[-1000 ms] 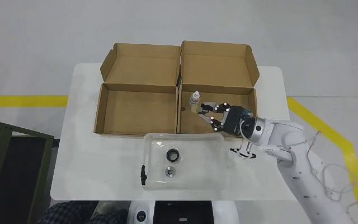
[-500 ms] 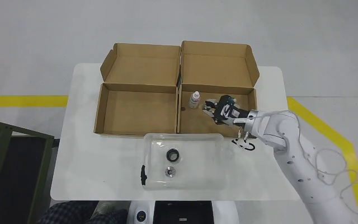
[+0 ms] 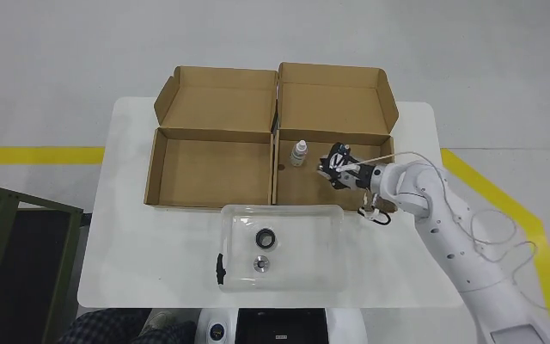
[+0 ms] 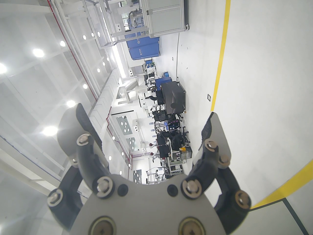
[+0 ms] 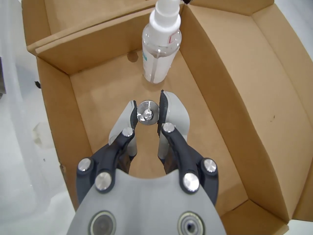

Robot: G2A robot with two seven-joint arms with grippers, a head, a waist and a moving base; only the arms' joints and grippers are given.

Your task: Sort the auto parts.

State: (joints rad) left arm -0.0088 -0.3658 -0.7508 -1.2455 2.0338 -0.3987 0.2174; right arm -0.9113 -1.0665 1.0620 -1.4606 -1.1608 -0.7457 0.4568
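A small round silver metal part (image 5: 146, 116) sits between the fingers of my right gripper (image 5: 146, 110), which is shut on it low inside the right cardboard box (image 5: 244, 94). A clear spray bottle (image 5: 161, 47) with a white cap stands upright just beyond the fingertips. From above, the right gripper (image 3: 335, 163) is in the right box (image 3: 378, 146), beside the bottle (image 3: 298, 153). My left gripper (image 4: 146, 113) is open, holds nothing and points out at the room.
An open cardboard box (image 3: 210, 168) lies left of the right one, with nothing in it. A clear plastic tray (image 3: 326, 258) at the table's front holds a black ring (image 3: 267, 237) and a silver disc (image 3: 261, 264).
The right arm has lowered its gripper and drawn it back to the right, away from the bottle, and its wrist has turned.
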